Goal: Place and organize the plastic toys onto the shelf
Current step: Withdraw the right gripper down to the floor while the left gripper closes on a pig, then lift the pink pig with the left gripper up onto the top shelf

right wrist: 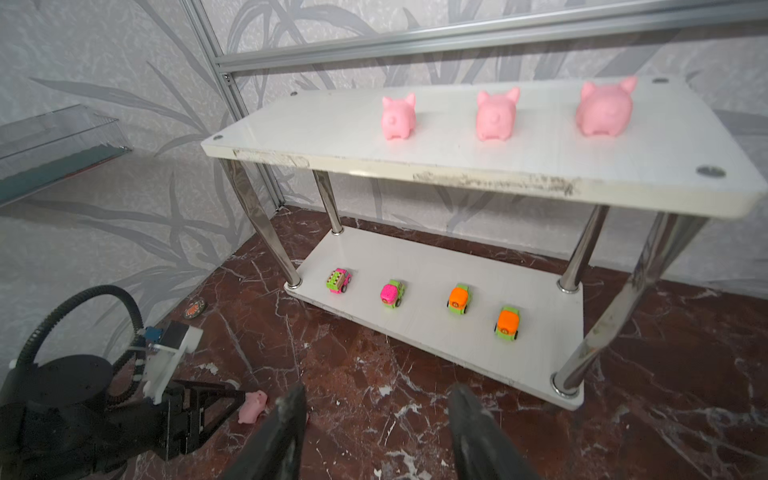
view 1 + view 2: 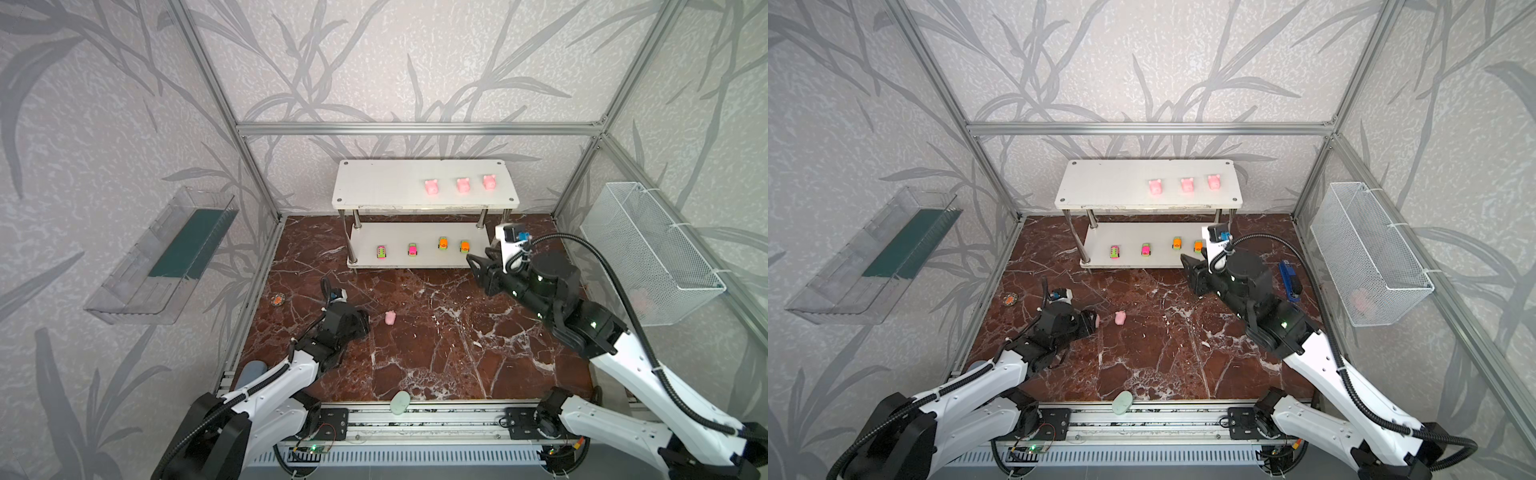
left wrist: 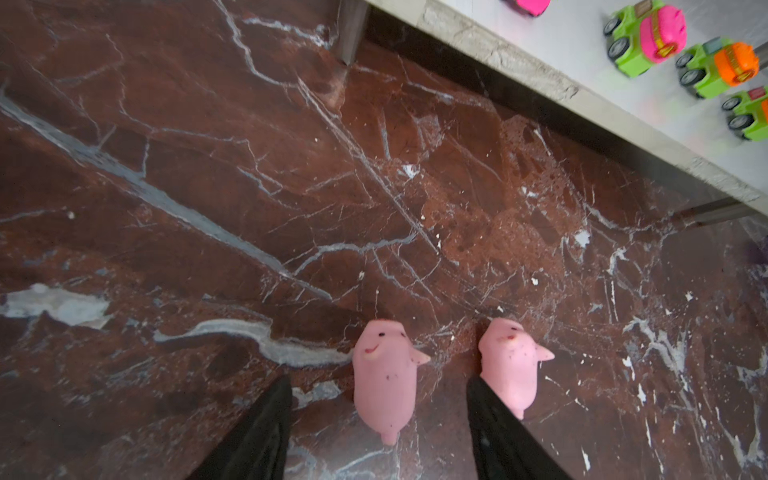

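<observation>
Both top views: three pigs on the shelf top, four cars below. Left wrist view: left tool wide around a pig on the table. Right wrist view: right tool wide, holding nothing.

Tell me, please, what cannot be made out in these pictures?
Pink thing in the wire mesh basket: both top views, blurred by mesh.
One floor pig: top views, mostly hidden by the left arm.
Fourth toy car: left wrist view, cut by the edge.
Small round floor object: top views, too small.
</observation>
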